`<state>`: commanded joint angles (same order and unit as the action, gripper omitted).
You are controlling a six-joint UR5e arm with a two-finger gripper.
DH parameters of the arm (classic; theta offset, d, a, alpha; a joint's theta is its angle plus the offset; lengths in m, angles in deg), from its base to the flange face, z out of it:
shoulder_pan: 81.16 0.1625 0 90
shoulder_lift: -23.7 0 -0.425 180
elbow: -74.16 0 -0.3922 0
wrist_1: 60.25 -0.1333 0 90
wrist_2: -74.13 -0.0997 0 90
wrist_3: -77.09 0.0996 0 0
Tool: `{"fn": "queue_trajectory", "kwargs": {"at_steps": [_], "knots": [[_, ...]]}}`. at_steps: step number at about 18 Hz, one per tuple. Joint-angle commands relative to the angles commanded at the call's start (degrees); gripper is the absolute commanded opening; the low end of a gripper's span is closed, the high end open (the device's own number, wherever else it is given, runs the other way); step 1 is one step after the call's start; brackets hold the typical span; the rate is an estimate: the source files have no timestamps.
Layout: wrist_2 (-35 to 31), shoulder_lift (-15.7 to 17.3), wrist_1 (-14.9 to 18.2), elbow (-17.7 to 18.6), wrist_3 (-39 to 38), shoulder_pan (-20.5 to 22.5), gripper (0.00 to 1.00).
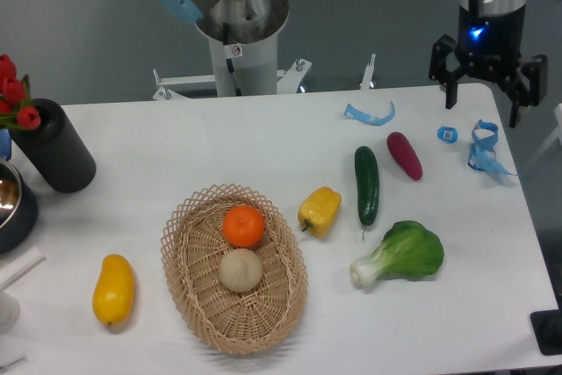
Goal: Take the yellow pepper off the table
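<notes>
While the yellow pepper lies on its side near the middle of the white worktop, the pincer hangs over the far right corner, well apart from it. The pincer's dark fingers are spread wide and hold nothing; a small blue light glows on the housing above them.

The pepper sits just beside the right rim of an oval wicker basket, close to it. Inside the basket are an orange and, touching it on the near side, a pale round fruit. To the right of the pepper a dark green cucumber lies lengthwise, and beyond that a purple eggplant. A leafy green bok choy lies nearer the front edge, below the cucumber.

A smooth oval yellow fruit rests at the front left, well apart from the pepper. At the left edge stands a black cylinder with red tulips. Blue plastic scraps lie under and beside the pincer.
</notes>
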<state>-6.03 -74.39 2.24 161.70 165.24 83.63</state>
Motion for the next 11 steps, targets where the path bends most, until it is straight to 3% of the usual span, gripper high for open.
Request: {"fn": "queue_trajectory", "kwargs": {"at_steps": [11], "knots": [[-0.18,-0.35,0.0,0.44,-0.7,-0.44,1.0]]}}
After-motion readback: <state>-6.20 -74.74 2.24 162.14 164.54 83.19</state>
